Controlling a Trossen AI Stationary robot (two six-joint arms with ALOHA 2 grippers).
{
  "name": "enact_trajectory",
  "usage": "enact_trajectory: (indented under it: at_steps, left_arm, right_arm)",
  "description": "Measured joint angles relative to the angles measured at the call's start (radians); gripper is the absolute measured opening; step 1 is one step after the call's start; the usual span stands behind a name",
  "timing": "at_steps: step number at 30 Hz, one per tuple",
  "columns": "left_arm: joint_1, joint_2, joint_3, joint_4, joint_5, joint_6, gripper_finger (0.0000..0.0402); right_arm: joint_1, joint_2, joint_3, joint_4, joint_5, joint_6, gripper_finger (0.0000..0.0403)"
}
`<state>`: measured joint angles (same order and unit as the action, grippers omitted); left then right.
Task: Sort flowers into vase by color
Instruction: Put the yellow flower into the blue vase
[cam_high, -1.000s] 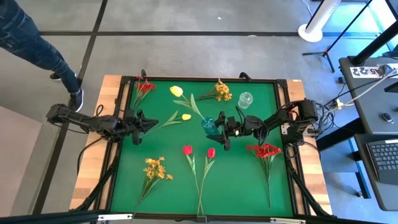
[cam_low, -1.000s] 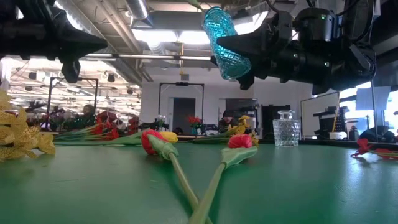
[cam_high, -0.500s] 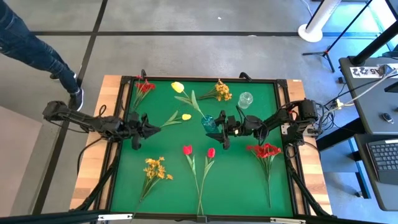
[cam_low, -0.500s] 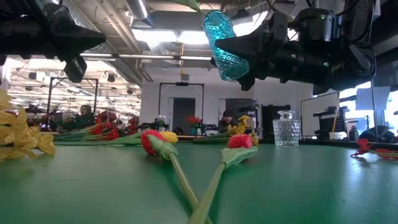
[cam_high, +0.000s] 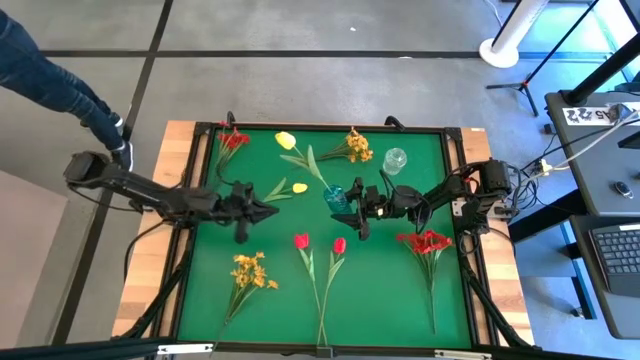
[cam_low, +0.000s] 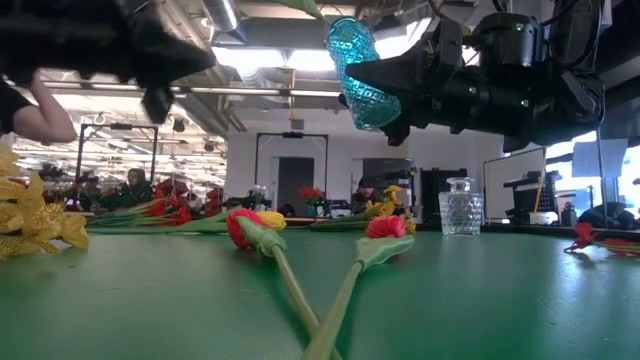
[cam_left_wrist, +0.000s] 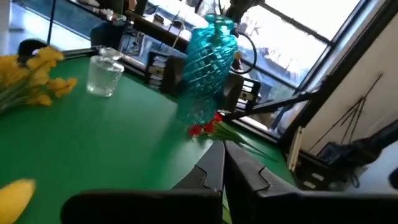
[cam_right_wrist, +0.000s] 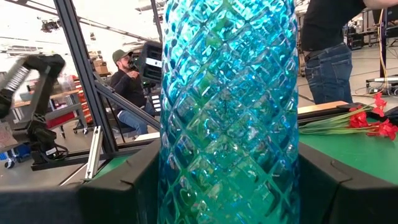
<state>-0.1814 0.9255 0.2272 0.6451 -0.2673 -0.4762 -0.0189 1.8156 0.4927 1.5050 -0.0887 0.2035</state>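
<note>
green table with black rim; clear glass vase standing upright on it, used as landmark; yellow-orange cluster just left of it; yellow tulip further left; red spray at far-left corner; second red spray in front of the vase; two red tulips front-left, stems crossing; another yellow-orange cluster front, far left.

The blue vase fills the right wrist view, so its rim and base are both cut off, and in the low view its bottom end shows below the right gripper's finger. The left gripper there is just a dark blur, half out of frame. From above, the person is only a leg at the corner. The red spray is easy to make out.
</note>
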Motion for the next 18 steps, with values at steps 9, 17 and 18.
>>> enact_trajectory:
  at_steps: [9,17,18]
  left_arm:
    - [0.058,0.369,0.391,-0.163,0.014,0.093,0.0041]
    - [0.082,0.495,0.592,-0.303,0.069,0.094,0.0132]
    - [0.079,0.497,0.595,-0.289,0.085,0.094,0.0141]
  right_arm:
    - [0.0,0.0,0.0,-0.005,-0.032,0.0,0.0248]
    - [0.0,0.0,0.0,-0.008,-0.039,-0.001,0.0248]
    - [0.001,0.0,0.0,-0.005,-0.042,0.0,0.0248]
